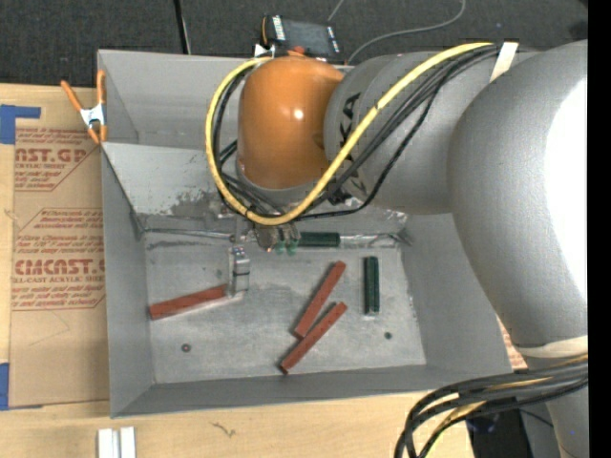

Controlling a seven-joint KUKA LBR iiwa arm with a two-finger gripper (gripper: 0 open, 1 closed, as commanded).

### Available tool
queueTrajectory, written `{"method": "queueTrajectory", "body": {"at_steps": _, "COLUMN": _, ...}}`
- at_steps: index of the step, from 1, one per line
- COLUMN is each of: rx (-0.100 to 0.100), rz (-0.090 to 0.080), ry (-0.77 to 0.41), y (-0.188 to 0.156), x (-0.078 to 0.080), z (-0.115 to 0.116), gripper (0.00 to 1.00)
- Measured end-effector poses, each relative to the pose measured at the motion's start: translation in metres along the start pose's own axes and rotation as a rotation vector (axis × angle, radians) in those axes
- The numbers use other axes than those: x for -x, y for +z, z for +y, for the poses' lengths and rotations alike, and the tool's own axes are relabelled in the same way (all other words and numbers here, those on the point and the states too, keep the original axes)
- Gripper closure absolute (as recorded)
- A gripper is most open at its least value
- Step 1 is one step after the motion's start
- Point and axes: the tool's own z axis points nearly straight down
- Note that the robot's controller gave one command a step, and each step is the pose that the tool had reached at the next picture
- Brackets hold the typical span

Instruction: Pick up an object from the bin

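Hanging at the right end of a flat reddish-brown stick (188,303) running leftward, the jaws hide whether they're open.

The bin (205,346) is dull grey sheet metal, its floor scuffed and speckled. The three red-brown sticks (188,303) (321,298) (311,338) look matt and smooth. The dark green bar (370,285) has a faint sheen. The arm's orange cover (286,122) is smooth, glossy plastic; the gripper (239,273) looks like bare metal.
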Motion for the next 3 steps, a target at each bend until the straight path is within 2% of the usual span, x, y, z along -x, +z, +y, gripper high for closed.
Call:
{"method": "queueTrajectory", "body": {"at_steps": 1, "rx": -0.001, "rz": 0.010, "ry": -0.061, "y": 0.105, "x": -0.048, "z": 0.033, "gripper": 0.00}}
{"method": "queueTrajectory", "body": {"at_steps": 2, "rx": 0.000, "rz": 0.001, "ry": -0.058, "y": 0.100, "x": -0.044, "z": 0.032, "gripper": 1.00}}
{"method": "queueTrajectory", "body": {"at_steps": 3, "rx": 0.000, "rz": -0.008, "ry": -0.103, "y": -0.040, "x": -0.048, "z": -0.007, "gripper": 1.00}}
